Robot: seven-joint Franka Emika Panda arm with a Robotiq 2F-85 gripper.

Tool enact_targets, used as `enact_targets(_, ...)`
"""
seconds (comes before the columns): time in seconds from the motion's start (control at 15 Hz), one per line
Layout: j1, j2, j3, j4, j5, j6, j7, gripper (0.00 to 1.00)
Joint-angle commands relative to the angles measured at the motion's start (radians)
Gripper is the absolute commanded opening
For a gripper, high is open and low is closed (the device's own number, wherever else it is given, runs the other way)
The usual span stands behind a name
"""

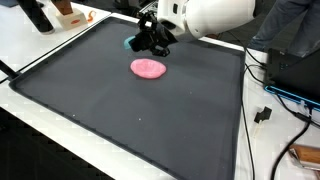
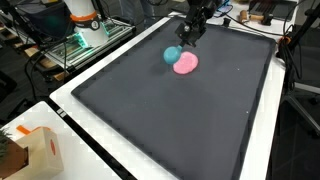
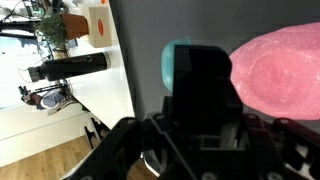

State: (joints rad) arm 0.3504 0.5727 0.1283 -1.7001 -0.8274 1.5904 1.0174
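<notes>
The end effector (image 1: 151,42) holds a teal ball (image 1: 133,43) above the dark mat (image 1: 120,115) covering the bench (image 1: 35,45), toward one edge and away from the corners. A flat pink blob (image 1: 148,68) lies on the mat near the ball. In the wrist view the end effector's black body hides its fingertips, so I cannot tell whether they are spread or pressed together.

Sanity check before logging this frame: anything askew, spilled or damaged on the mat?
Nothing stands out. The pink blob lies on the flat dark mat, the teal ball held in the pincer close by. No spill or damage shows.
</notes>
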Motion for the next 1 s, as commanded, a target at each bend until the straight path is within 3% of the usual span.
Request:
enact_targets(0.0,-0.016,-0.008,-0.003,-0.011,0.002,0.045,-0.042,0.25)
enact_targets(0.53,-0.049,-0.067,-0.003,-0.041,0.028,0.132,-0.129,0.25)
enact_targets(0.93,-0.099,-0.165,0.003,-0.088,0.124,0.234,-0.27,0.25)
